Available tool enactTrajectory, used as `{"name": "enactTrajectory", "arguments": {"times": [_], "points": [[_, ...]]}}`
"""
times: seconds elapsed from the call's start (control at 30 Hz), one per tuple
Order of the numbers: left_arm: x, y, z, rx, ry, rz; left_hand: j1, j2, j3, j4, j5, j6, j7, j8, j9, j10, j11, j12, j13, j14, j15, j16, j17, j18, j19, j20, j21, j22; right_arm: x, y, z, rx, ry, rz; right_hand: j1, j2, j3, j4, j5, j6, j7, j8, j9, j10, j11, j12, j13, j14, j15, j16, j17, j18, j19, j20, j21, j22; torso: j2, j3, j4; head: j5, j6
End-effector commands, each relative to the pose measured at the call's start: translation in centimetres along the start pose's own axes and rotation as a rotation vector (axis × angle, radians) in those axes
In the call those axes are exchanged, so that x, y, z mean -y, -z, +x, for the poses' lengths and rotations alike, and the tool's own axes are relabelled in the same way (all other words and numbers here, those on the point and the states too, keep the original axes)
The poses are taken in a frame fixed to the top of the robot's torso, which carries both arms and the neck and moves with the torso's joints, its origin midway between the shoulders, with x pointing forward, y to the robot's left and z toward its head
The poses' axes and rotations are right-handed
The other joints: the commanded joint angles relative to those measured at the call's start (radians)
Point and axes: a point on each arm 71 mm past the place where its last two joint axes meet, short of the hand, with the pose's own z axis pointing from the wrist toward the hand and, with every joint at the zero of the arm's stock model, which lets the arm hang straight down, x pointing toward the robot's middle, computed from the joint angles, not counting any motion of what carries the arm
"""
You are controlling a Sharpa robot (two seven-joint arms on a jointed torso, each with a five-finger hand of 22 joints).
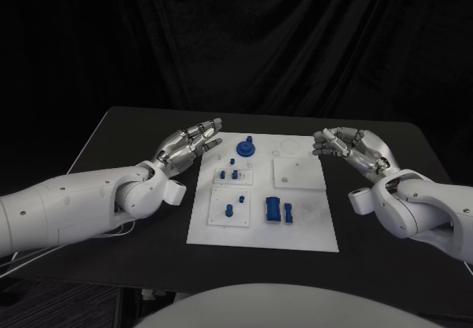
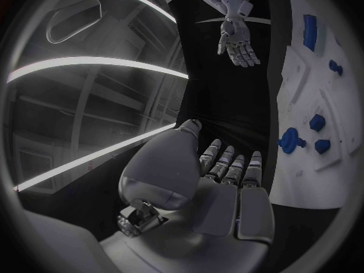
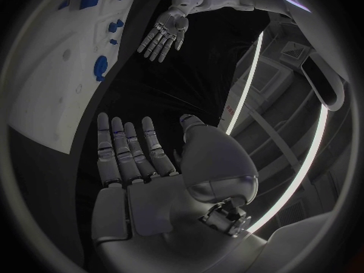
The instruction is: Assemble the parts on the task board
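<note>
White plate stock forms the task board (image 1: pixel 261 232), which lies at the centre of the black table (image 1: pixel 128 123), long axis running from the near edge toward the far edge. Blue parts are distributed over it: a round knobbed part (image 1: pixel 245 147) near the far left corner, small pegs (image 1: pixel 229 175) on a raised tile below it, further pegs (image 1: pixel 234 205) on a tile along the left edge, and two upright blocks (image 1: pixel 278 210) near the board's middle. A bare raised tile (image 1: pixel 298 173) occupies the right side, with a shallow circular recess (image 1: pixel 294 145) beyond it near the far right corner.

The left hand (image 1: pixel 187 148) hovers off the far left corner of the board, fingers spread, grasping nothing. The right hand (image 1: pixel 353 150) hovers off the far right corner, likewise released and empty. Both palms face inward across the board, a symmetrical posture that keeps the parts unobstructed and within reach of either arm.

This arrangement fits two stages equally: parts awaiting seating, or parts seated with both hands clear. Whether each peg sits fully in its socket cannot be determined.
</note>
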Motion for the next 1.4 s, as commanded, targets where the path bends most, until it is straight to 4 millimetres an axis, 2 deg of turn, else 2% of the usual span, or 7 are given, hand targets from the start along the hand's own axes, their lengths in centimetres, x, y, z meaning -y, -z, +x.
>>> {"name": "enactTrajectory", "arguments": {"times": [0.03,0.27,0.63,0.7,0.83,0.93,1.4], "points": [[0.3,-0.5,0.0,-0.012,0.015,0.151,-0.037,0.022,-0.058,0.004,-0.025,-0.067,-0.043,-0.009,-0.007,-0.025,-0.022,-0.043,-0.006,0.0,-0.022,-0.004,-0.003,0.026,-0.007,-0.011,-0.007,-0.015,0.7,0.5,0.0,-0.028,-0.159,-0.072,0.003,0.014,-0.031,0.0,-0.013,-0.071,-0.016,-0.063,-0.056,-0.133,-0.06,-0.062,-0.063,-0.131,-0.001,-0.044,-0.043,-0.024,-0.286,-0.006,-0.024,-0.247,-0.025,0.012,-0.0191,0.015,0.0],[-1.6,-1.5,0.2,-0.012,0.008,0.141,-0.077,0.095,-0.206,0.005,-0.166,-0.21,-0.243,-0.024,-0.022,-0.081,-0.143,-0.162,-0.03,0.0,-0.025,-0.004,-0.003,0.018,-0.016,-0.023,-0.013,-0.043,2.9,1.0,-0.2,-0.028,-0.18,-0.045,0.042,0.05,-0.14,0.0,-0.048,-0.392,-0.235,-0.306,-0.235,-0.32,-0.22,-0.368,-0.27,-0.455,-0.09,-0.301,-0.152,0.012,-0.535,0.0,-0.049,-0.551,-0.059,0.0209,-0.0308,0.029,0.0],[-3.5,-1.5,0.1,0.019,-0.014,0.13,-0.103,0.096,-0.228,0.005,-0.208,-0.227,-0.27,-0.026,-0.025,-0.081,-0.196,-0.162,-0.03,0.0,-0.09,-0.004,-0.003,-0.024,-0.02,-0.13,-0.018,-0.059,4.3,1.2,0.2,-0.036,-0.171,-0.036,0.059,0.072,-0.21,0.0,-0.087,-0.477,-0.322,-0.351,-0.256,-0.331,-0.26,-0.471,-0.305,-0.479,-0.118,-0.381,-0.165,0.038,-0.564,-0.006,-0.056,-0.614,-0.067,0.0261,-0.0314,0.023,0.0],[-4.7,-1.5,0.2,0.015,-0.003,-0.055,-0.508,0.002,-0.146,-0.087,-0.294,-0.289,-0.204,-0.038,-0.036,-0.081,-0.125,-0.162,-0.03,0.0,-0.121,-0.004,-0.003,-0.048,-0.02,-0.205,-0.018,-0.059,4.9,1.1,0.1,-0.023,-0.147,0.07,-0.473,0.011,-0.09,-0.143,-0.262,-0.575,-0.246,-0.365,-0.271,-0.326,-0.258,-0.58,-0.322,-0.481,-0.246,-0.444,-0.176,-0.033,-0.58,-0.14,-0.068,-0.699,-0.062,0.0237,-0.03,0.022,0.002],[-4.5,-1.7,0.4,0.034,-0.014,-0.053,-0.626,-0.025,-0.123,-0.115,-0.32,-0.289,-0.185,-0.038,-0.036,-0.081,-0.125,-0.162,-0.03,0.0,-0.121,-0.004,-0.003,-0.059,-0.02,-0.205,-0.018,-0.059,4.4,0.6,0.5,0.002,-0.147,0.069,-0.786,-0.082,0.03,-0.217,-0.356,-0.575,-0.173,-0.365,-0.271,-0.326,-0.258,-0.58,-0.322,-0.481,-0.246,-0.444,-0.176,-0.116,-0.58,-0.279,-0.068,-0.699,-0.063,0.0244,-0.0295,0.016,0.018],[-4.2,-1.9,0.6,0.062,-0.028,-0.05,-0.703,-0.043,-0.108,-0.133,-0.337,-0.289,-0.175,-0.038,-0.036,-0.081,-0.125,-0.162,-0.03,0.0,-0.121,-0.004,-0.003,-0.14,-0.02,-0.205,-0.018,-0.059,3.8,-0.2,0.9,0.036,-0.149,0.068,-0.905,-0.082,0.03,-0.292,-0.447,-0.575,-0.173,-0.365,-0.271,-0.326,-0.258,-0.58,-0.322,-0.481,-0.246,-0.444,-0.176,-0.116,-0.58,-0.279,-0.068,-0.699,-0.065,0.0254,-0.0286,0.007,0.041],[-0.7,-3.4,2.7,0.335,-0.14,-0.034,-0.998,-0.111,0.017,-0.201,-0.401,-0.289,-0.074,-0.038,-0.036,-0.081,-0.125,-0.162,-0.03,0.0,-0.121,-0.004,-0.003,-0.14,-0.02,-0.205,-0.018,-0.059,-1.5,-4.7,3.9,0.3,-0.209,0.11,-1.087,-0.082,0.03,-0.292,-0.447,-0.575,-0.173,-0.365,-0.271,-0.326,-0.258,-0.58,-0.322,-0.481,-0.246,-0.444,-0.176,-0.116,-0.58,-0.279,-0.068,-0.699,-0.076,0.0339,-0.0217,-0.067,0.231]]}}
